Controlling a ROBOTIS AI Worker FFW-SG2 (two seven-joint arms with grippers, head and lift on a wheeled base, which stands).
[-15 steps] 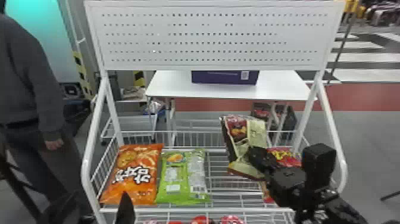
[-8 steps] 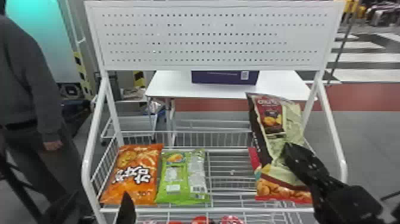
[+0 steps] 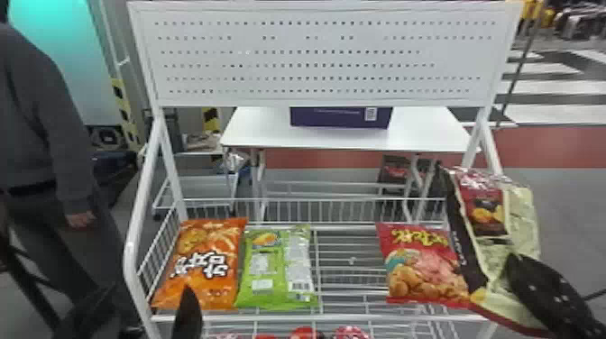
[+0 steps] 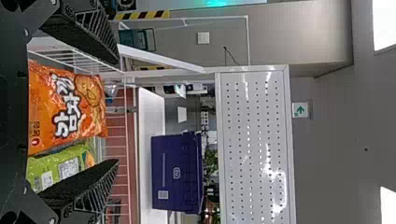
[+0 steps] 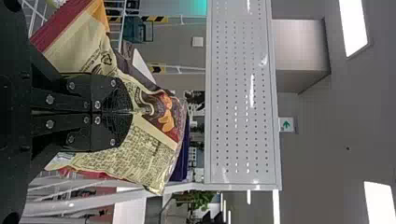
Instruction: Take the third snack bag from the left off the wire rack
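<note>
The right gripper (image 5: 127, 114) is clamped flat on a cream-and-maroon snack bag (image 3: 493, 216), its two black fingers (image 3: 541, 288) pressed together with the bag's lower half pinched between them. That bag stands tilted at the right end of the wire rack (image 3: 315, 318). Its top is level with the rack's right post, and its lower corner hangs out past the front rail (its dark side edge overlaps the neighbouring bag in the head view, though I cannot tell whether the two touch). That neighbour, a red snack bag (image 3: 421, 266), lies flat on the rack's shelf toward the right end. A stretch of bare wire separates it from a green snack bag (image 3: 275, 266) and an orange snack bag (image 3: 203, 261), which lie side by side at the rack's left end with their edges touching. The left gripper (image 4: 117, 112) sits low in front of the rack's left end with its fingers spread wide and nothing between them, facing the orange and green bags. The rack's white perforated back panel (image 3: 315, 54) rises above the shelf. Behind the rack stands a white table (image 3: 428, 133) with a dark blue box (image 3: 340, 117) on it.
</note>
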